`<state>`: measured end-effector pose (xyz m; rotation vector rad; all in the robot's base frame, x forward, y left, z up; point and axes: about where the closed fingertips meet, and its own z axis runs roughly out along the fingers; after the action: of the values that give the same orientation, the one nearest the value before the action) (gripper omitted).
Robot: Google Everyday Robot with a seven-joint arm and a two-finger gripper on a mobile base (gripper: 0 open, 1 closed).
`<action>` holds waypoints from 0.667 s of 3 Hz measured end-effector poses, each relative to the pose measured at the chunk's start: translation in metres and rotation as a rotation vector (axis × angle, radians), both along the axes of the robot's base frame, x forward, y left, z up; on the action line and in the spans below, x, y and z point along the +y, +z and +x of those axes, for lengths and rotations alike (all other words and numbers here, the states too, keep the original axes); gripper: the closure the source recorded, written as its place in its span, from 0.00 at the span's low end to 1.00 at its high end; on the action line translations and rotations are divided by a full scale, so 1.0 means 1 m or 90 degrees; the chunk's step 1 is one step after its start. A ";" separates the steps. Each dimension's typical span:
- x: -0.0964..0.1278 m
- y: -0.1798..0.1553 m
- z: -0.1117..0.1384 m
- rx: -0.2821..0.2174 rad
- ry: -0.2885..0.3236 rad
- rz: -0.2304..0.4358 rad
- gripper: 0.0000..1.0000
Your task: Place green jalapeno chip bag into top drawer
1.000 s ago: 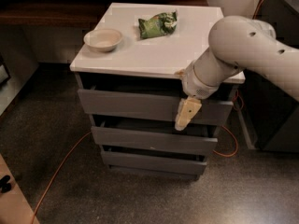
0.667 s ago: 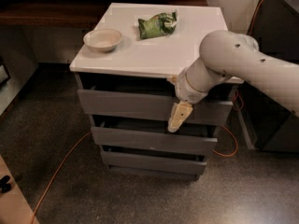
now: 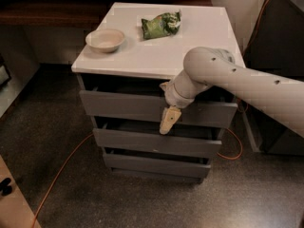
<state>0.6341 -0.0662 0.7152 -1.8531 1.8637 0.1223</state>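
The green jalapeno chip bag (image 3: 160,24) lies wrinkled on the white cabinet top (image 3: 156,56), toward the back, right of a beige bowl (image 3: 105,39). The top drawer (image 3: 118,106) is the uppermost grey front below the white top. My gripper (image 3: 168,121) hangs from the white arm (image 3: 237,82) in front of the top drawer's face, near its lower edge, right of centre. It points down. It is well below and in front of the bag and holds nothing that I can see.
Two more grey drawers (image 3: 152,144) sit below the top one. An orange cable (image 3: 61,172) runs over the dark floor at the left and right of the cabinet. A dark cabinet (image 3: 280,42) stands at the right. A wooden shelf (image 3: 42,13) runs behind at the left.
The arm has swung left across the cabinet front, carrying the gripper left along the top drawer's face. The bag and bowl have not moved.
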 end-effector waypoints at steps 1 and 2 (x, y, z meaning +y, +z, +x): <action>0.010 -0.028 0.028 -0.003 -0.011 -0.003 0.00; 0.021 -0.044 0.050 0.000 -0.023 -0.001 0.03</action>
<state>0.6845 -0.0449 0.6711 -1.8187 1.8963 0.1087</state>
